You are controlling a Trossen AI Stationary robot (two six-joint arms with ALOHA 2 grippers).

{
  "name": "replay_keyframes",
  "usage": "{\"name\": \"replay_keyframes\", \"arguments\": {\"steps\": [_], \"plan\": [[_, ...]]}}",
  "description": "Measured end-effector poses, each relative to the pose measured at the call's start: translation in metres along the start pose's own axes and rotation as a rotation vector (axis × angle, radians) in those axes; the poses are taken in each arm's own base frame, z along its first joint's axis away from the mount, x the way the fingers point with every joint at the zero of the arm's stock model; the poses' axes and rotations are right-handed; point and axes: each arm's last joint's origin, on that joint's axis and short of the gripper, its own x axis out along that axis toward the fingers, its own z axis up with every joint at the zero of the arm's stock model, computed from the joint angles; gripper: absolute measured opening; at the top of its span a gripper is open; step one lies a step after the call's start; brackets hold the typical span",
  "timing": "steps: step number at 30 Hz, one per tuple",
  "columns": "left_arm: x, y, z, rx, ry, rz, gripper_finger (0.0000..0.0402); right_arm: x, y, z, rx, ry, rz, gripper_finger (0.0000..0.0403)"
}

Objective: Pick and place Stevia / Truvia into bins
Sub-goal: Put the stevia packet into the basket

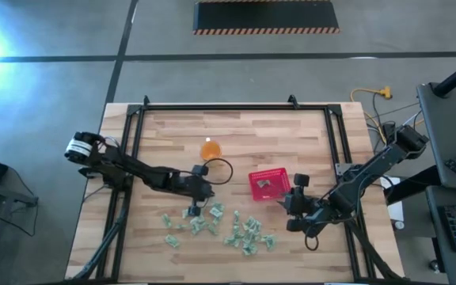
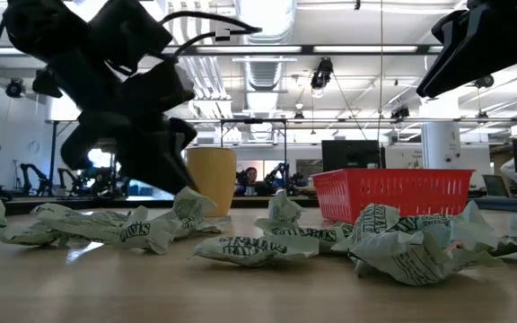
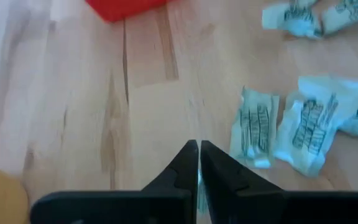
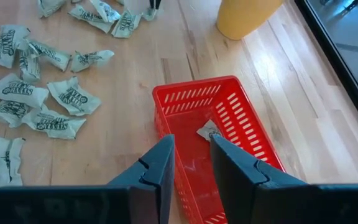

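**Left gripper pinched shut at packet pile, right over basket**

Left gripper [image 1: 194, 210] is down at the table by the scattered Stevia packets [image 1: 244, 233], fingers [image 3: 188, 165] pressed together; a sliver of packet seems to sit between the tips (hard to confirm). Right gripper [image 4: 191, 155] hovers above the red basket [image 1: 268, 184], jaws partly apart, holding nothing. One packet [image 4: 210, 130] lies inside the basket. Orange cup [image 1: 210, 148] stands near the basket on the wooden table [image 1: 291, 134].
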Motion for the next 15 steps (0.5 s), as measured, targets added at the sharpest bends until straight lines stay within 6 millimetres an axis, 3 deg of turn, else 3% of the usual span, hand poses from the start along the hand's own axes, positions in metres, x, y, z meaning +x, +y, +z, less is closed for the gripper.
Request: {"name": "replay_keyframes", "arguments": {"steps": [10,15], "plan": [[0.001,0.001,0.011,0.047,0.001,0.026,0.0009,0.001,0.0,-0.001,-0.005,0.003,-0.003,0.0088],[0.0,0.0,0.006,0.042,0.023,0.003,0.005,0.002,-0.001,-0.004,-0.009,0.009,-0.006,0.0087]]}}
